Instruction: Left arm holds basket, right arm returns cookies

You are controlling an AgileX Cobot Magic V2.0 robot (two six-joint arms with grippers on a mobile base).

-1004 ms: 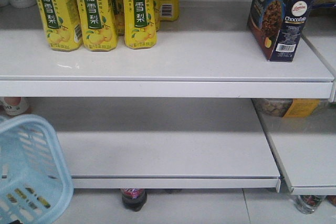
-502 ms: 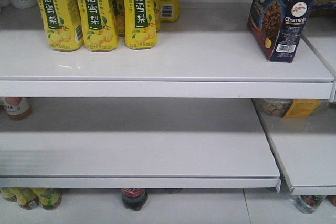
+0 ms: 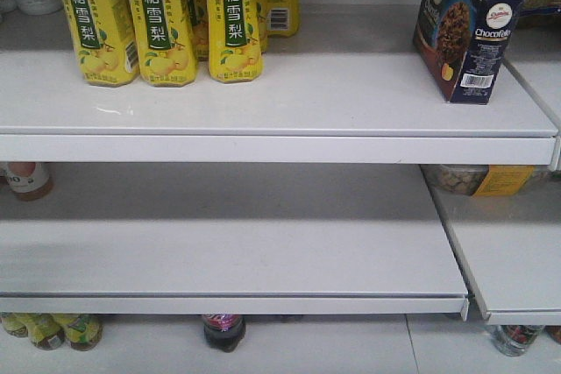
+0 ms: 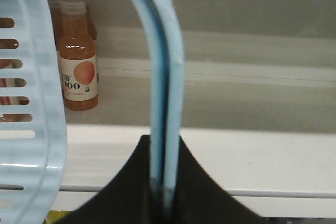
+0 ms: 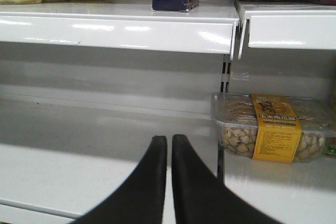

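Cookies [image 3: 467, 28] are standing upright on the upper shelf [image 3: 263, 102], apart from the right gripper [image 5: 169, 145], whose fingers are pressed together, holding nothing, low before the middle shelf. The left gripper [image 4: 163, 182] is clamping both handles [image 4: 167, 87] of the basket [image 4: 31, 129], which has swung out of the front view, suggesting the return is done.

Yellow pear-drink bottles [image 3: 158, 19] on upper shelf [image 3: 263, 102]; snack tub [image 5: 270, 127] lower right.
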